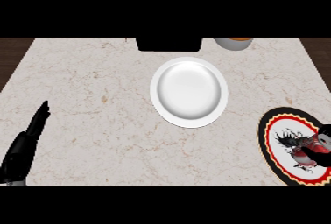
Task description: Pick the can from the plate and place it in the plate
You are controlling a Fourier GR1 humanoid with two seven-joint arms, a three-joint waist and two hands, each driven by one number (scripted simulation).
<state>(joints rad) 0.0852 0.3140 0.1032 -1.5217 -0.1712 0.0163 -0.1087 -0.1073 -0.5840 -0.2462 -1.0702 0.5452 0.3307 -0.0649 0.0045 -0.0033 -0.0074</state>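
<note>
Black fingers of the left hand (pixel 24 144) show at the view's lower left, straight and held together, pointing up along the counter's edge with nothing in them; the hand rests there, well apart from everything else.

At the lower right, the right hand (pixel 320 155) reaches in from the edge, its dark fingers curled round a red and white can (pixel 309 151) that lies tilted over the patterned plate (pixel 275 127). Most of the hand is cut off by the frame, so how far the thumb wraps round cannot be told. That plate has a black rim, a red and yellow ring inside it, and a white middle with a dark splash figure; its right part runs out of view.

Further up, near the counter's middle, sits a plain white plate (pixel 188 92) with nothing on it, well apart from the patterned one.

Everything stands on a pale beige marble counter (pixel 97 87) with thin brownish veins. At its far edge a black block (pixel 168 43) is partly visible, and just to its right a grey cup (pixel 233 43) with something orange at its top. Dark wooden flooring (pixel 13 48) shows beyond the counter's far corners.
</note>
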